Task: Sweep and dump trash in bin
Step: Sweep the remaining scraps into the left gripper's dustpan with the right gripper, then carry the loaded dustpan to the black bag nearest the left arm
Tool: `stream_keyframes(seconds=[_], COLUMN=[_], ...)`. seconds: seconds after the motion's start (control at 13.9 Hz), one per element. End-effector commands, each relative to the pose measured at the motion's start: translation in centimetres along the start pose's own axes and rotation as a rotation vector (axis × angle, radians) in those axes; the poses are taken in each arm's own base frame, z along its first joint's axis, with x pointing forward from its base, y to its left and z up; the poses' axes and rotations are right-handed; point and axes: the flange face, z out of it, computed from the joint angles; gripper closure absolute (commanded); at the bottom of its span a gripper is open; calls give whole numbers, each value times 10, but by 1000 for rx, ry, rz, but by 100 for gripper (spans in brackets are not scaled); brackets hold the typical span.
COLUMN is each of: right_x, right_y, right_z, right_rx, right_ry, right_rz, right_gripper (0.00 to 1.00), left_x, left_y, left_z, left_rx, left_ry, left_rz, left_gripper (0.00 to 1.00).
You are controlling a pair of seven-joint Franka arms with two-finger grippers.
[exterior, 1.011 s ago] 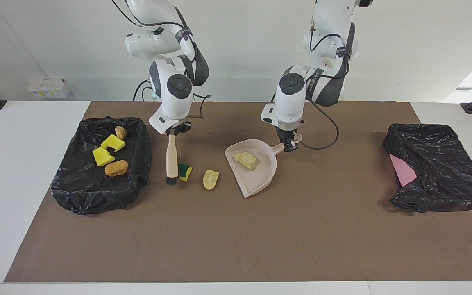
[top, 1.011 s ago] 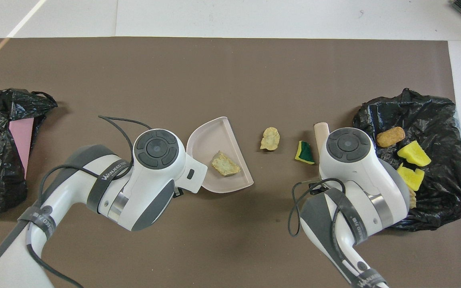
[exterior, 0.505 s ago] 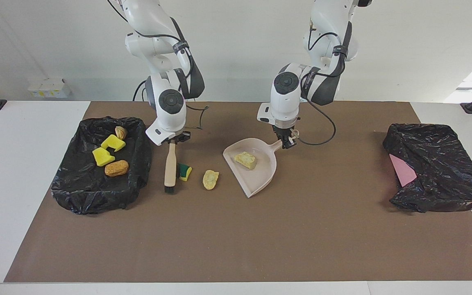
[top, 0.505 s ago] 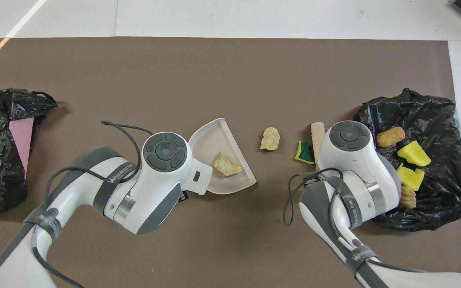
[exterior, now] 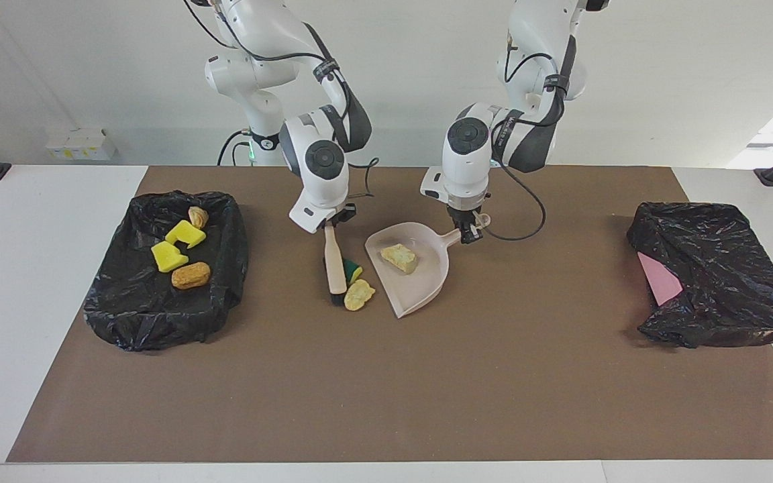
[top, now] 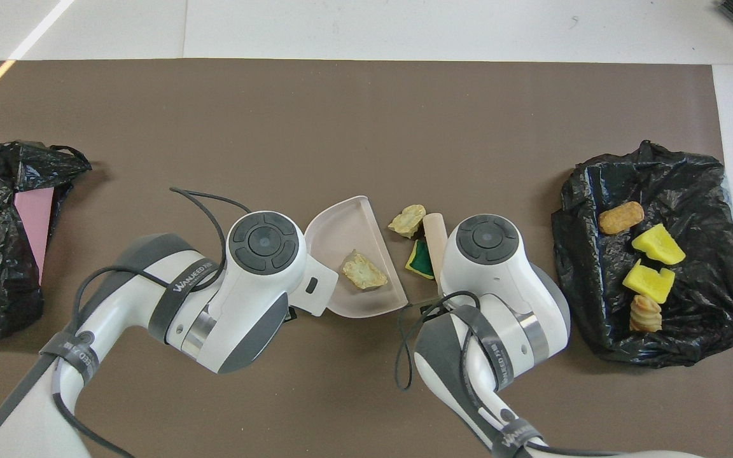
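When handling the trash, treat each scrap as light, soft and quick to roll or skid. Push with the bristles of the brush (exterior: 334, 267) held low to the mat; never pinch a scrap directly. Expect the sponge piece (exterior: 353, 271) to squash and spring back, and the tan chunk (exterior: 359, 294) to tumble. Take hold of the tools only: brush by the top of its pale handle, dustpan (exterior: 420, 295) by its stub handle.

Locate both loose scraps at 3 o'clock of the dustpan mouth in the overhead view, just beside the lip and against the brush's 9 o'clock flank. Locate one more chunk (exterior: 400, 258) inside the pan. Find four scraps already in the black-lined bin (exterior: 158, 322) at 3 o'clock of the mat in that view, toward the right arm's end.

Read the right gripper (exterior: 333, 225) as pinched shut on the brush handle, over the mat beside the pan. Read the left gripper (exterior: 468, 231) as clamped on the dustpan handle.

Compare with one second earlier:
- Brush, sponge piece and tan chunk: carried from well apart from the pan to just beside its lip.
- Two scraps: bunched instead of spread.
- Pan: turned slightly.
- Bin contents: unchanged.
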Motion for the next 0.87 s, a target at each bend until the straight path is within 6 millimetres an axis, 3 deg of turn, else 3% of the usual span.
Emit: stream_keyframes(seconds=[0.0,0.22,0.43,0.65,0.79], right_x=[-3,-15,-41,-68,-82], right_y=[-34,-66,-63,-57,-55], right_z=[-12,-25,-53,-78,-77], right_rx=[61,49,35,20,13], right_ry=[23,38,13,-5,-45], right_rz=[-66,-114,-128,-120,2], right_gripper=[100,100,100,100,100], left_x=[-2,2,2,-25,-43], left_y=[5,-2,-11,-50,-70], left_z=[8,16,16,18,12], left_rx=[11,34,52,38,19], left_ry=[13,48,73,84,120], left_rz=[43,57,57,159,152], left_gripper=[100,100,100,100,100])
